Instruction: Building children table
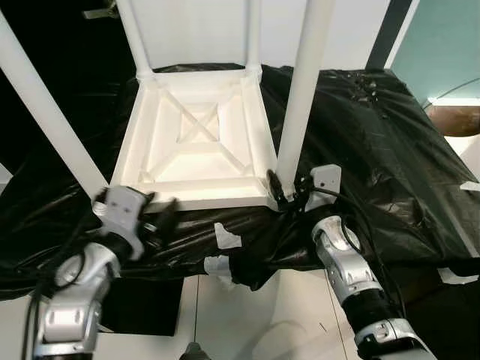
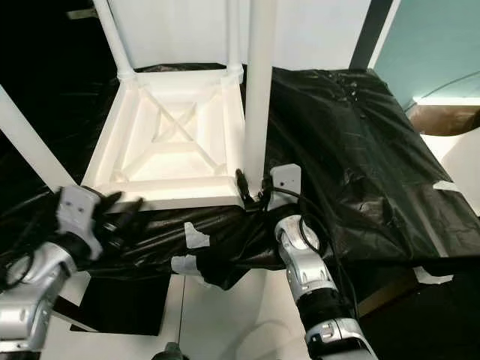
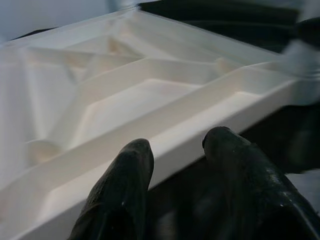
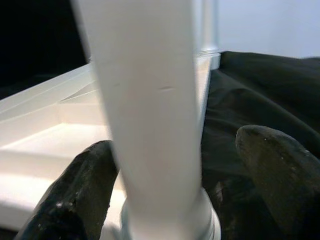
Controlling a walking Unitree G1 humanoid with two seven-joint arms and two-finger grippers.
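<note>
**Leg at the near right corner could twist loose or tip the table**

From the head camera, the white table [image 1: 199, 139] lies upside down on a surface draped in black plastic sheet [image 1: 375, 150], all four legs pointing up. The right gripper [image 1: 287, 191] sits at the base of the near right leg [image 1: 300, 97], its fingers straddling it. The left gripper [image 1: 154, 217] hovers just beside the near left corner, blurred.

In the left wrist view, the two fingers [image 3: 120, 190] stand apart, empty, close to the table's rim [image 3: 200, 135].

In the right wrist view, the fingers [image 4: 82, 195] are spread either side of the leg, the right one clearly off it, so nothing is clamped. If they close off-centre, I reckon the leg could cock in its socket; with the left gripper not bracing, the table may slide on the slippery plastic.
</note>
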